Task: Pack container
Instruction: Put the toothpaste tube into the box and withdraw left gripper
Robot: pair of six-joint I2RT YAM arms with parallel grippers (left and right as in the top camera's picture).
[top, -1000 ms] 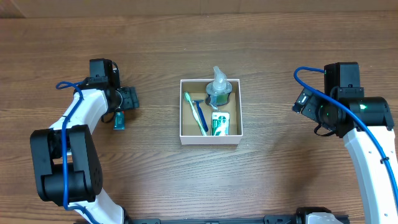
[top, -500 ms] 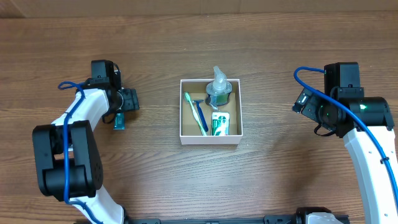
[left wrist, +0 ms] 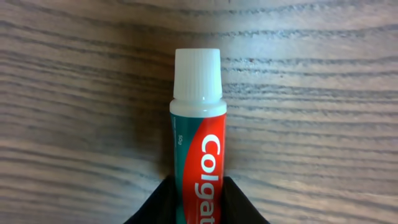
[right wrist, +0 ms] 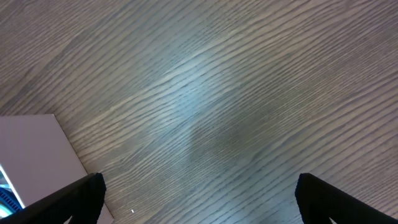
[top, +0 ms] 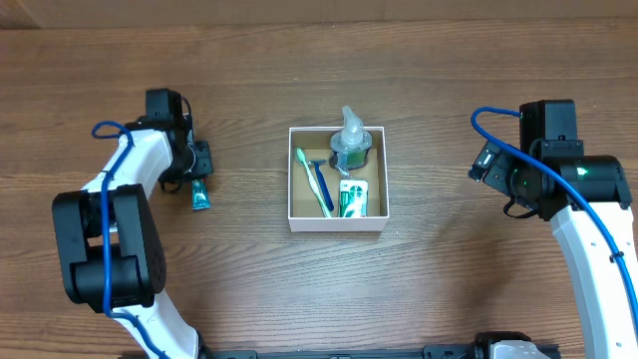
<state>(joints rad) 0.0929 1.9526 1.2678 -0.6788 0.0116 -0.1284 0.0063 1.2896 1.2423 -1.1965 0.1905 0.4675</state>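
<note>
The container [top: 337,225] is sitting mid-tabletop [top: 449,80] between the arms — square, shallow, white-walled, brown inside, partly filled. It is probably light, stiffish cardboard, sliding easily if nudged; a wall's top edge is offering the best hold. The left hand [left wrist: 198,186] is clamping a soft toothpaste tube [left wrist: 198,143] well left of it — the right hand [right wrist: 199,199] is gaping apart, empty.

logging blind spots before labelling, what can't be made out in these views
Toothpaste tube: left wrist view, lower end cut off by the bottom edge, between the fingers of the left end effector.
Container: right wrist view shows one corner; the left edge cuts off the rest.
Green-and-white packet in the container: overhead view, print too small to read.
</note>
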